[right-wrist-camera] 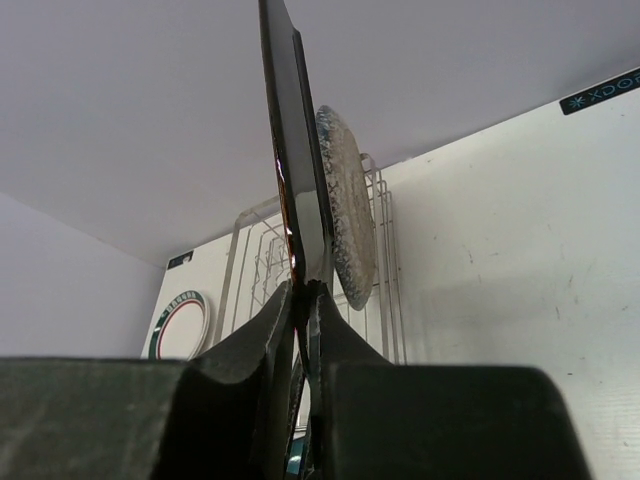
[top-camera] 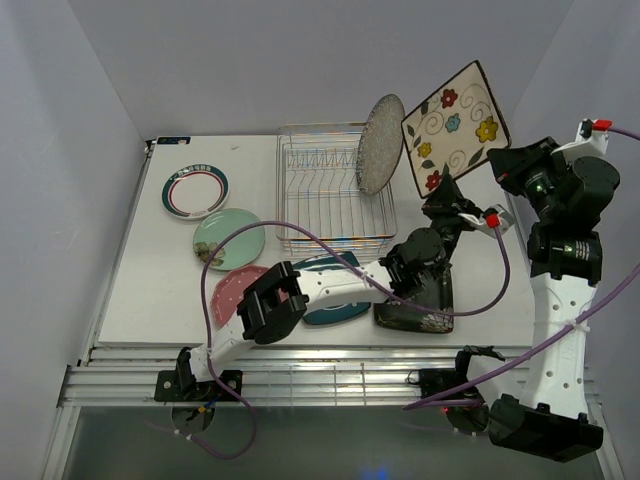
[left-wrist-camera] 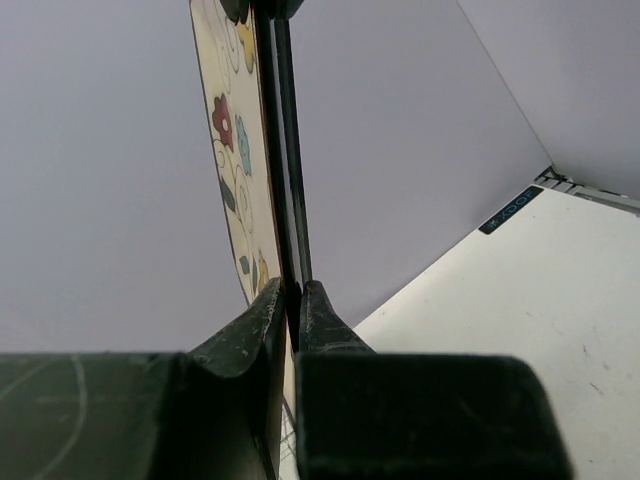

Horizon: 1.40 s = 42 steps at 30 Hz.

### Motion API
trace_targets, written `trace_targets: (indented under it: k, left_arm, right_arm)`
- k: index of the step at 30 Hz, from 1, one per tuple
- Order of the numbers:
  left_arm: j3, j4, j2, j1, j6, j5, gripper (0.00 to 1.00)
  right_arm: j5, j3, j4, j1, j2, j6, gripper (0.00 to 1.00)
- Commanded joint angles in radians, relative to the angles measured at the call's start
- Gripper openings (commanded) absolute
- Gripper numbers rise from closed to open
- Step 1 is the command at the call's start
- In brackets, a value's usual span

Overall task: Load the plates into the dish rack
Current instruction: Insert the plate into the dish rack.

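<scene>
Left gripper (left-wrist-camera: 293,300) and right gripper (right-wrist-camera: 303,290) pinched the cream floral plate (top-camera: 455,125); we judged it should enter dish rack (top-camera: 335,237) upright

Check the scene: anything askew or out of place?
The cream floral square plate hangs tilted on one corner, right of the dish rack, pinched by both the left gripper and right gripper. Nothing looks spilled or broken.

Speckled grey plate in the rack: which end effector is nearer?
Left. The left end effector clamps the lower edge of the cream floral plate, just right of the speckled plate; the right end effector grips its right edge, farther off.
</scene>
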Motion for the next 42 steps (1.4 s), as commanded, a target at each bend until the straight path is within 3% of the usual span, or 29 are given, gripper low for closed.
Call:
trace_targets:
  k: [1,5,7,17,23,33,42]
  left_arm:
    - [0.014,-0.047,-0.068,0.002,0.045,0.086,0.00]
    - [0.011,-0.033,-0.072,0.002,0.055,0.080,0.00]
    - [0.007,-0.025,-0.082,0.004,0.059,0.077,0.00]
    - [-0.133,-0.019,-0.208,0.048,-0.002,0.100,0.00]
    - [-0.246,-0.019,-0.278,0.096,-0.065,0.126,0.00]
    - [-0.456,-0.031,-0.400,0.189,-0.217,0.195,0.00]
    - [-0.524,-0.039,-0.417,0.268,-0.363,0.259,0.00]
  right_arm:
    - [-0.107,0.126,0.194,0.112,-0.013,0.039,0.08]
    - [0.022,0.180,0.163,0.323,0.056,-0.025,0.08]
    - [0.103,0.186,0.167,0.369,0.067,-0.041,0.08]
    - [0.223,0.250,0.170,0.516,0.138,-0.091,0.08]
    - [0.511,0.275,0.207,0.729,0.205,-0.174,0.08]
    - [0.769,0.186,0.402,0.863,0.262,-0.269,0.08]
    - [0.856,0.169,0.497,0.920,0.331,-0.360,0.08]
